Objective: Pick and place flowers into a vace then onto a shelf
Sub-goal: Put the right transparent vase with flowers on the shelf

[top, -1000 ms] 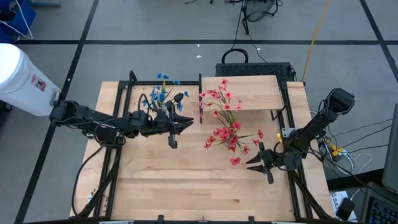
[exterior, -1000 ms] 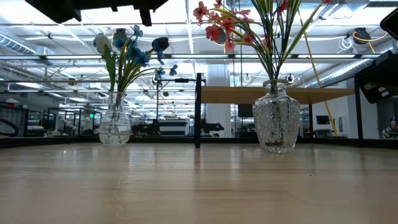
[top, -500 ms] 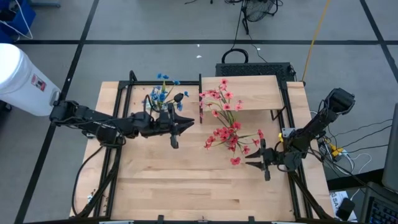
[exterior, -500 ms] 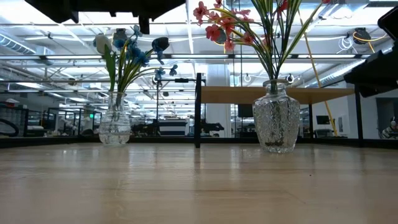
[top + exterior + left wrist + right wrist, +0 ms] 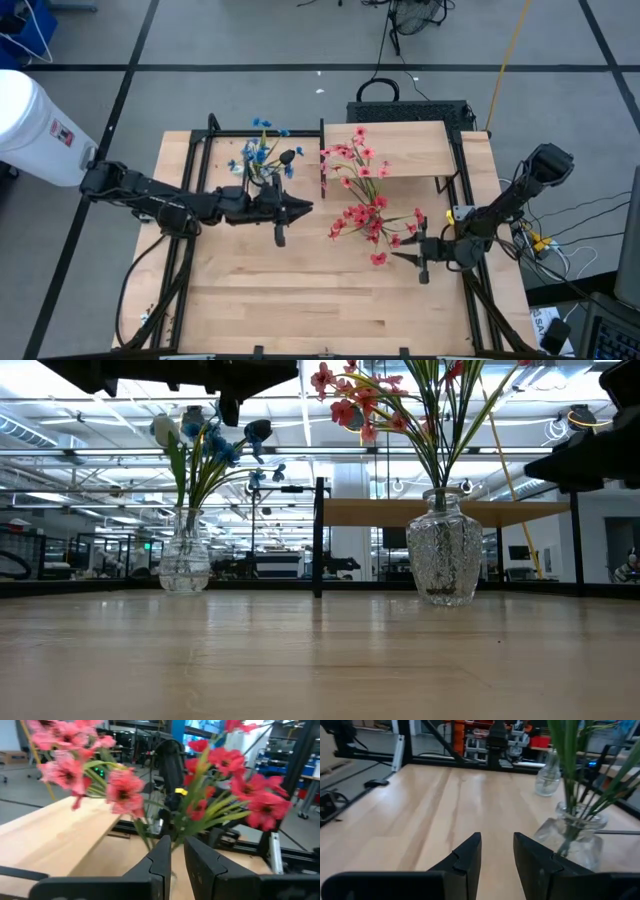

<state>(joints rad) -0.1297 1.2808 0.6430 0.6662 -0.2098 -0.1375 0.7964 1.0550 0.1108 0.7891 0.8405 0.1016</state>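
Observation:
The blue-petalled bunch with the white bud (image 5: 205, 440) stands in a clear glass vase (image 5: 186, 560) at the table's far left. It also shows in the high view (image 5: 262, 158). The red-pink sprays (image 5: 368, 205) stand in a second glass vase (image 5: 445, 545) in front of the raised shelf (image 5: 400, 148). My left gripper (image 5: 306, 208) hovers between the two vases with a narrow gap between its fingers and is empty. Its wrist view looks at the red blossoms (image 5: 220, 775). My right gripper (image 5: 404, 257) is open and empty, just right of the red vase (image 5: 570, 840).
The shelf's pale board (image 5: 440, 512) has a thin dark upright panel (image 5: 318, 538) at its left end, between the vases. Black frame rails (image 5: 185, 250) run along the table's sides. Bare wooden tabletop (image 5: 300, 290) lies toward the near edge.
My left gripper has drifted a little toward the table's near edge, away from the blue flowers. My right gripper has moved a little toward the table's left, closer to the red flowers' vase. Both vases and the flowers have stayed put.

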